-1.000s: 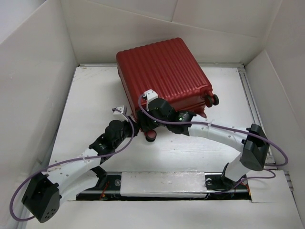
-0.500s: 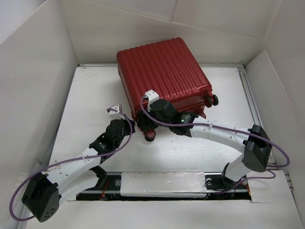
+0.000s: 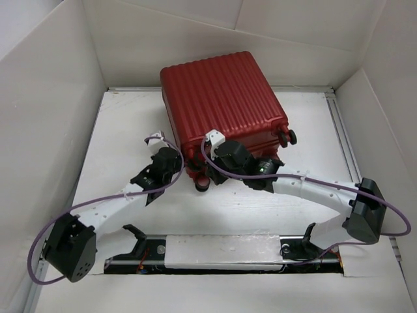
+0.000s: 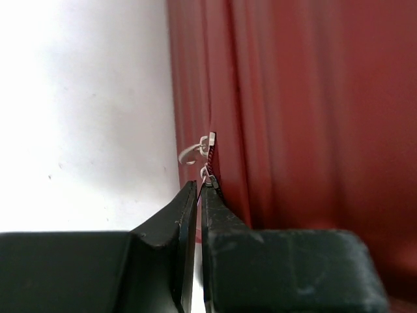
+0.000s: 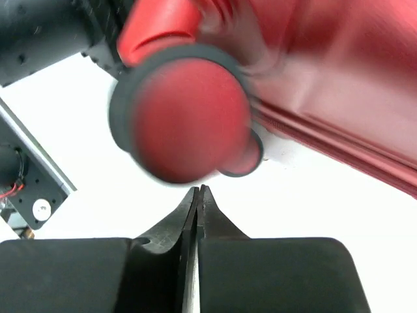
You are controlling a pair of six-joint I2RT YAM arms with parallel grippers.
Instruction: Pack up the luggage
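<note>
The white surface (image 3: 130,137), boxed in by white cardboard walls (image 3: 52,98), carries only one task item. This is the large dark-red ribbed hard-shell suitcase (image 3: 225,98), lying flat at the back centre with its lid down and no lining showing. No loose belongings lie about, so the packing itself looks done. What remains is probably the zip, though the pictures do not show how far round it already runs.

Both arms reach to the suitcase's near-left corner. The left claw (image 4: 197,190) is pressed shut, its tips right under the small silver zipper pulls (image 4: 207,147) on the shell's edge. I cannot tell whether a pull is actually pinched. The right claw (image 5: 197,194) is also closed and holds nothing, and it sits just below the dark-rimmed red wheel (image 5: 182,124).

That wheel and the two wrists crowd the same corner. The purple cables (image 3: 215,171) loop close by, so there is little room to drag a pull along the seam.
</note>
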